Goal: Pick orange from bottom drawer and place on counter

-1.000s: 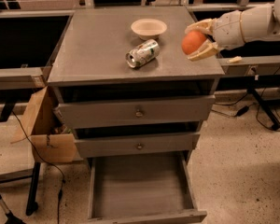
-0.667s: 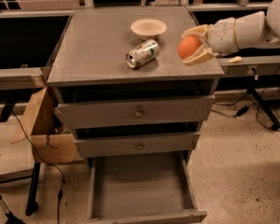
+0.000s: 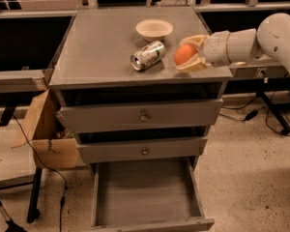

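Since the orange point(image 3: 183, 54) belongs on the counter point(image 3: 96, 47), the gripper point(image 3: 189, 55), clamped around it, hovers low just beside the can point(image 3: 147, 55). Release seems next.

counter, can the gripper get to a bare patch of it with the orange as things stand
Probably yes. The gripper, shut on the orange, hangs at the front right corner of the counter; the surface beneath is bare, and the can and bowl sit apart nearer the middle.

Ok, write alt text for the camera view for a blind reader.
The gripper, shut on the orange, reaches in from the right over the counter's front right corner, beside a tipped soda can and a bowl. Below, the bottom drawer stands pulled out.
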Robot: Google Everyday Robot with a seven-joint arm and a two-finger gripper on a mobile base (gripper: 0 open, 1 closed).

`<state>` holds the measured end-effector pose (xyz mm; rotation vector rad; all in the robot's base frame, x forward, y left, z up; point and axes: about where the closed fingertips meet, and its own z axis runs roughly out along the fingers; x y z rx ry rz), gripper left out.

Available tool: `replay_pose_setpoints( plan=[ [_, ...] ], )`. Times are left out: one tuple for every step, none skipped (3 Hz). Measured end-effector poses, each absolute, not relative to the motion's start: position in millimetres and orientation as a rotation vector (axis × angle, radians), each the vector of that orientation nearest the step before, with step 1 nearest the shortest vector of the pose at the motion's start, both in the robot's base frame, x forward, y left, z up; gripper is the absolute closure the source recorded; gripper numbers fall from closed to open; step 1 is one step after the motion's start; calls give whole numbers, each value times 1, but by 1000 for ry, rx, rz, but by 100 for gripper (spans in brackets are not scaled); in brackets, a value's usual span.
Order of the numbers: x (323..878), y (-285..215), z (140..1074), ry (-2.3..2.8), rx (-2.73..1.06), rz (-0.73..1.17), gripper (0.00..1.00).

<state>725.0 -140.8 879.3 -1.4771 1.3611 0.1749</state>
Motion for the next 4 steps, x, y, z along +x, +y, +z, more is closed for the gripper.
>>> replay_pose_setpoints(
  plan=[
    [734,-138,876,1383,-1405,169,81],
    [741,-137,878,1392,-1368,155,59],
    [744,-137,879,1399,-1354,151,35],
    [748,-139,877,1407,-1352,161,5]
  ],
)
